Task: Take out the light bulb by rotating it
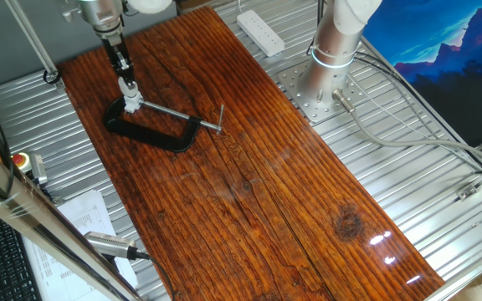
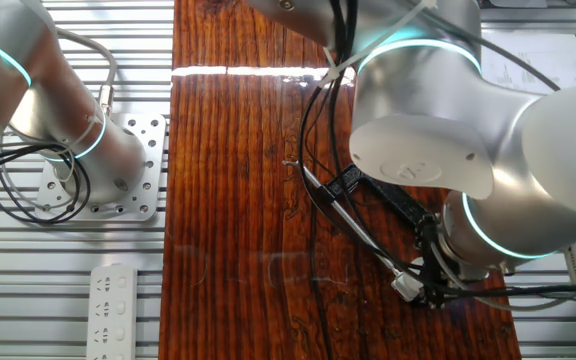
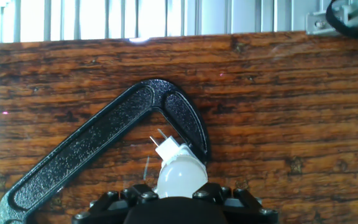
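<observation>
The surface [image 1: 249,184] is a long board of dark, reddish wood with strong grain — glossy enough to throw back light. On it, near one end, lies a black C-clamp [image 1: 145,132], flat on its side, its steel screw rod [image 1: 182,115] stretched across the grain.

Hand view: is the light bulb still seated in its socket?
Yes. The light bulb is still seated, the socket's two bare pins exposed above the black C-clamp, the bulb's rounded end at the gripper.

One light bulb [image 3: 180,175], one black C-clamp [image 1: 151,126], one white power strip [image 1: 260,31] and one wooden counter [image 1: 266,184] are visible.
</observation>
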Motion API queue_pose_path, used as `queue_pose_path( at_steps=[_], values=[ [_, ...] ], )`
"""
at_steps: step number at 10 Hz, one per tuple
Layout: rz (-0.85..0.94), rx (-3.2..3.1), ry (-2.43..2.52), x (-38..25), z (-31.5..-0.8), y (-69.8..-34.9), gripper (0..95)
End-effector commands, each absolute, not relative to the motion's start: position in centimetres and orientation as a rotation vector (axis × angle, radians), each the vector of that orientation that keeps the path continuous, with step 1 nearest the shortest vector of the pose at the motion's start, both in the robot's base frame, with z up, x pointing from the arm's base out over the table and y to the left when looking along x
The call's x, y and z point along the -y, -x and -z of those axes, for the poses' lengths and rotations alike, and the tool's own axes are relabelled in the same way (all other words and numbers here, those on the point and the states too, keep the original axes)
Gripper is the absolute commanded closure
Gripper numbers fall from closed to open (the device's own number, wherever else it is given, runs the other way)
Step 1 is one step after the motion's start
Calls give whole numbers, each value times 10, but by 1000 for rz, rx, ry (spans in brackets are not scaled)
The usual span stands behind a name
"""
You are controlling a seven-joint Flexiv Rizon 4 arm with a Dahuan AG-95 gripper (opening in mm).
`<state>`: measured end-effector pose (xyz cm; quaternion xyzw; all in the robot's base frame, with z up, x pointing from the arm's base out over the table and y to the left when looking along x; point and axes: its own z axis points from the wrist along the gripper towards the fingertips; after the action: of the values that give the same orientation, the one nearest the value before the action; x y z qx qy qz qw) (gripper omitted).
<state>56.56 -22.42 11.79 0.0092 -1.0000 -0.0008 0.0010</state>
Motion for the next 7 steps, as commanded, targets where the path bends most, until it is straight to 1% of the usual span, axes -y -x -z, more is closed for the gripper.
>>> queue_pose_path(
  at_steps=[1, 5, 6, 7],
  values=[
    [4, 3140, -34, 225, -118, -566, 570],
    [11, 3137, -58, 225, -118, -567, 570],
    [4, 3143, -89, 225, -118, -567, 380],
    [3, 3146, -100, 225, -118, -567, 380]
  ],
)
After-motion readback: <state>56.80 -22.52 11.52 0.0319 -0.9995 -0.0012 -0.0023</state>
